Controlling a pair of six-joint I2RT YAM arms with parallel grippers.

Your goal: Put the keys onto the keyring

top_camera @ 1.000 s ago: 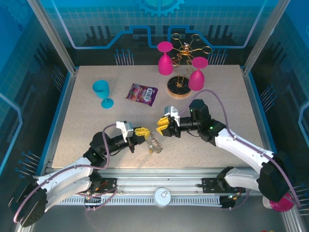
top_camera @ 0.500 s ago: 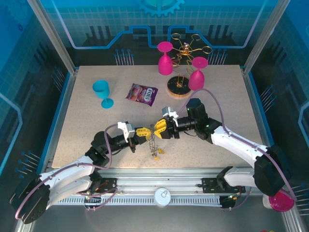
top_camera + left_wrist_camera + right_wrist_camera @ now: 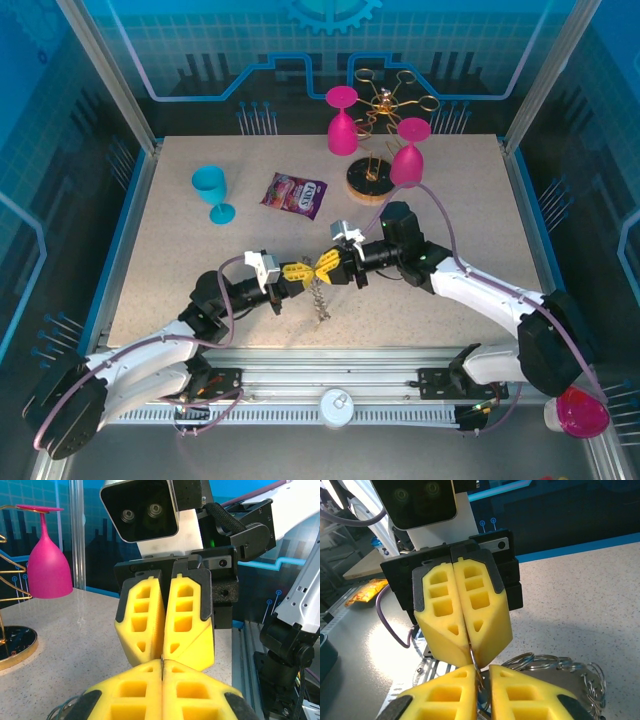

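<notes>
My two grippers meet tip to tip above the near middle of the table. The left gripper (image 3: 298, 271) (image 3: 162, 664) is shut on the thin grey wire of the keyring (image 3: 317, 290). Below the fingertips the ring hangs with small keys (image 3: 322, 313) dangling from it. From the opposite side, the right gripper (image 3: 326, 266) (image 3: 481, 674) has its yellow fingers closing on the same wire (image 3: 474, 656). In the right wrist view, small rings and keys (image 3: 560, 662) trail off to the right. The spot where the wire passes between the pads is mostly hidden.
A blue goblet (image 3: 212, 192) and a snack packet (image 3: 294, 194) stand at the back left. Two pink goblets (image 3: 342, 122) (image 3: 408, 155) flank the gold wire rack (image 3: 385, 100) on its wooden base (image 3: 368, 184). Another pink goblet (image 3: 580, 412) lies off the table by the right arm's base.
The right gripper has moved left until its tips meet the left gripper's, and its fingers are closing on the ring. The ring now hangs straight down between them.
</notes>
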